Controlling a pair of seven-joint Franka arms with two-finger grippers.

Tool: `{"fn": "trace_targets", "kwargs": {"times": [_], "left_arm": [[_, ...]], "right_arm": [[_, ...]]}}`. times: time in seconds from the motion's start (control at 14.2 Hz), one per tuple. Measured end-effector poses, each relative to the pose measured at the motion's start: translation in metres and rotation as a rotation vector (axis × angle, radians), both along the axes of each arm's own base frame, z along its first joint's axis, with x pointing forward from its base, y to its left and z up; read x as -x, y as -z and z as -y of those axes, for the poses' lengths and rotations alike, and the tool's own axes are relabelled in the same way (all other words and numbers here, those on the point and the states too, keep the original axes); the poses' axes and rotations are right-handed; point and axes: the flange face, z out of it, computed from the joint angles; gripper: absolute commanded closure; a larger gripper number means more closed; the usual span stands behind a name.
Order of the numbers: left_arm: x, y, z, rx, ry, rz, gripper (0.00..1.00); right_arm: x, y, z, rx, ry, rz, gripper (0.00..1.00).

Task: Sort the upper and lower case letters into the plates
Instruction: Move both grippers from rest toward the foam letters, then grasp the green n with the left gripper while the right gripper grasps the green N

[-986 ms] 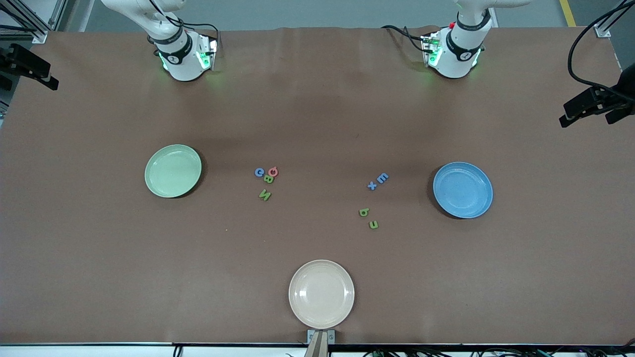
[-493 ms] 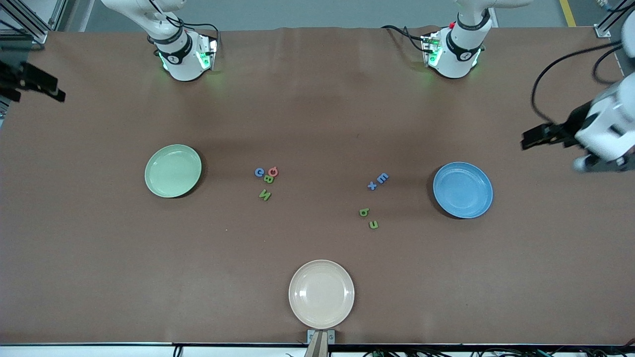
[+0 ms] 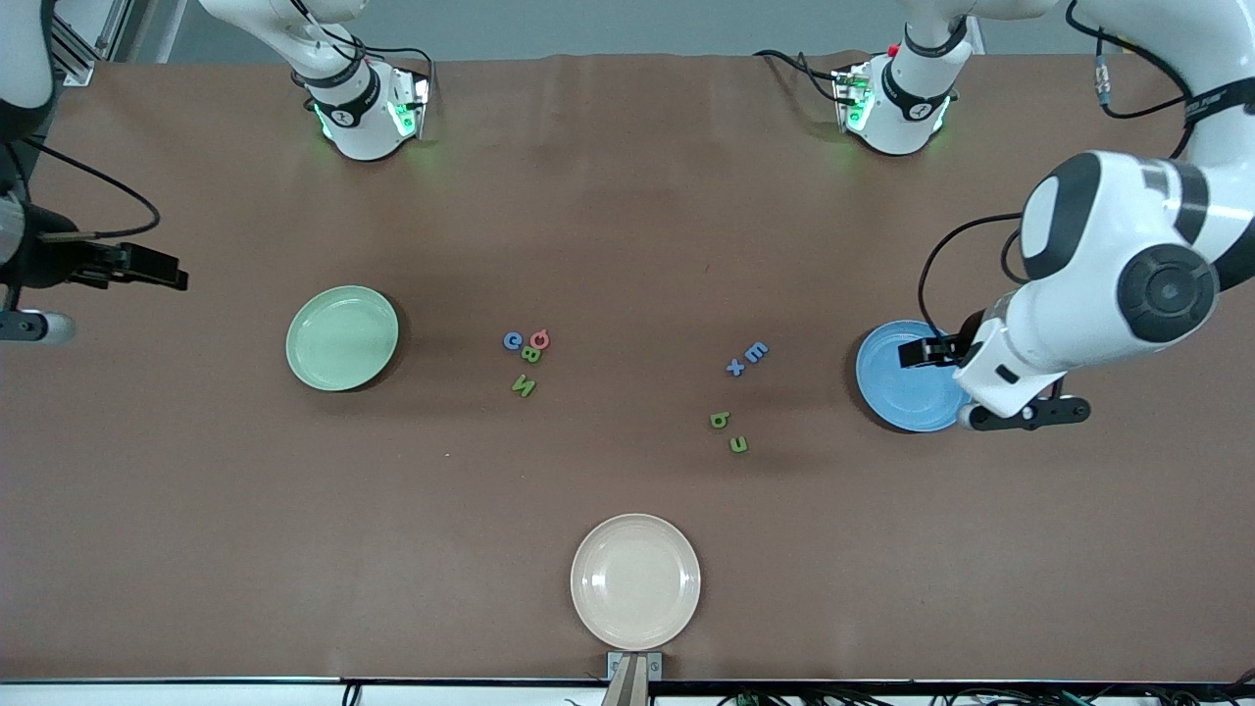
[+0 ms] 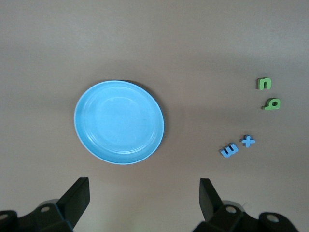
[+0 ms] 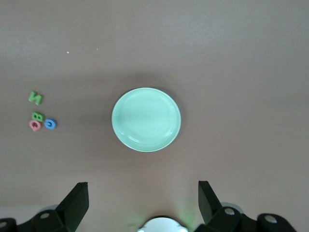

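While both grippers (left (image 4: 142,203), right (image 5: 140,203)) gape empty, 8 letters (image 3: 530,355) lie off the plates (image 3: 342,338).

tabletop (image 3: 627,235) plain matte brown, no pattern; mint plate (image 3: 341,338) pale green, solid; blue plate (image 3: 902,387) medium blue, solid; third plate (image 3: 635,581) cream-beige; letter cluster toward the right arm's end: blue G (image 3: 512,340), red-pink Q (image 3: 539,339), green B (image 3: 530,354), green N (image 3: 524,385); cluster toward the left arm's end: blue m (image 3: 756,352), blue x (image 3: 735,368), green b (image 3: 720,421), green n (image 3: 738,444); arms white with black joint bands; bases lit green; left hand (image 4: 145,203) fingers black; right hand (image 5: 144,203) fingers black too.
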Motion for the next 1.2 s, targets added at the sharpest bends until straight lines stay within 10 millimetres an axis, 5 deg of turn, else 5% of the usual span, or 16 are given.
{"fn": "trace_targets", "kwargs": {"times": [0.28,0.63,0.92,1.2], "left_arm": [[-0.011,0.041,0.038,-0.006,-0.083,0.055,0.00],[-0.016,0.105,0.114,0.007,-0.223,0.150,0.00],[-0.009,0.183,0.169,0.028,-0.268,0.190,0.00],[-0.008,0.233,0.181,0.021,-0.259,0.176,0.00]], "right_arm": [[-0.006,0.024,-0.102,0.014,0.171,0.061,0.00],[0.000,0.106,-0.205,0.011,0.333,0.102,0.00],[-0.004,0.187,-0.268,0.033,0.400,0.107,0.00],[0.001,0.259,-0.309,0.065,0.437,0.093,0.01]]}}
